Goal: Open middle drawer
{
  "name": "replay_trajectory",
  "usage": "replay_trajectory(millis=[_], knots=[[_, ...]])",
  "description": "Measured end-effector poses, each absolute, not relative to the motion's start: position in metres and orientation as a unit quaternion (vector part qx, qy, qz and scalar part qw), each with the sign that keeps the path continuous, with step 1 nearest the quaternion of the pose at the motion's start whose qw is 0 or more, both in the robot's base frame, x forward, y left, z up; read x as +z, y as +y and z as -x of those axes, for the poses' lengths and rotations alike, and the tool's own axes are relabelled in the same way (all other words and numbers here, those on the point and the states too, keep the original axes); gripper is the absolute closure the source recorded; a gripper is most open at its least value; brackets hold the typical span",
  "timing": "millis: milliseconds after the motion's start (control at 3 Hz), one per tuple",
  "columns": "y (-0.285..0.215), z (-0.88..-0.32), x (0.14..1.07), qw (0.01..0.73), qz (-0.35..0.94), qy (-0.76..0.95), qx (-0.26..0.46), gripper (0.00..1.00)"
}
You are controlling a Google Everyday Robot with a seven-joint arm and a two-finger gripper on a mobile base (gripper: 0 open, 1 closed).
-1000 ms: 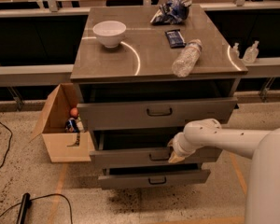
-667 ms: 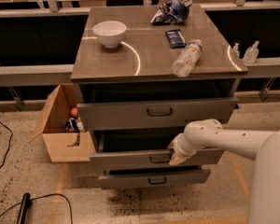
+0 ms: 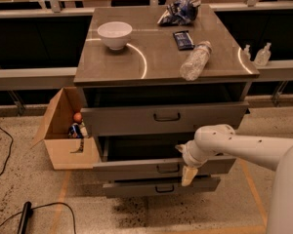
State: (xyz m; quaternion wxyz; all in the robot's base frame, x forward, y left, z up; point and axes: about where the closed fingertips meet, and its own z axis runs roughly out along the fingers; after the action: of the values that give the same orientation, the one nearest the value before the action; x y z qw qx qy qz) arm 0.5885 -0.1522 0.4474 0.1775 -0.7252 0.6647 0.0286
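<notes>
Nearest me, the white arm (image 3: 249,147) reaches in from the right. Its gripper (image 3: 188,174) hangs pointing down at the front of the middle drawer (image 3: 132,170), just right of the dark handle (image 3: 167,168). It's slack, not clamped. That drawer stands pulled out between the other two. A cardboard box (image 3: 63,152) sits on the floor to the left. Up top there's a plastic bottle (image 3: 195,61) lying down, with a white bowl (image 3: 115,34) farther back.

3 drawers (image 3: 166,117), 1 bowl (image 3: 115,34), 1 btl (image 3: 195,61), 1 box (image 3: 71,152), 1 claw (image 3: 188,175) at mid drawer (image 3: 132,170) front.
</notes>
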Motion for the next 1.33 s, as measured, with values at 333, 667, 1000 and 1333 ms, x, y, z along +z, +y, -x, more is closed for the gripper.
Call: replay_trajectory(millis=[333, 667, 1000, 1333], knots=[[-0.15, -0.584, 0.448, 0.169, 0.729, 0.663, 0.032, 0.16], [-0.149, -0.581, 0.451, 0.165, 0.731, 0.661, 0.031, 0.13], [-0.149, -0.576, 0.453, 0.149, 0.743, 0.652, 0.037, 0.44], [-0.143, -0.564, 0.457, 0.129, 0.766, 0.627, 0.049, 0.68]])
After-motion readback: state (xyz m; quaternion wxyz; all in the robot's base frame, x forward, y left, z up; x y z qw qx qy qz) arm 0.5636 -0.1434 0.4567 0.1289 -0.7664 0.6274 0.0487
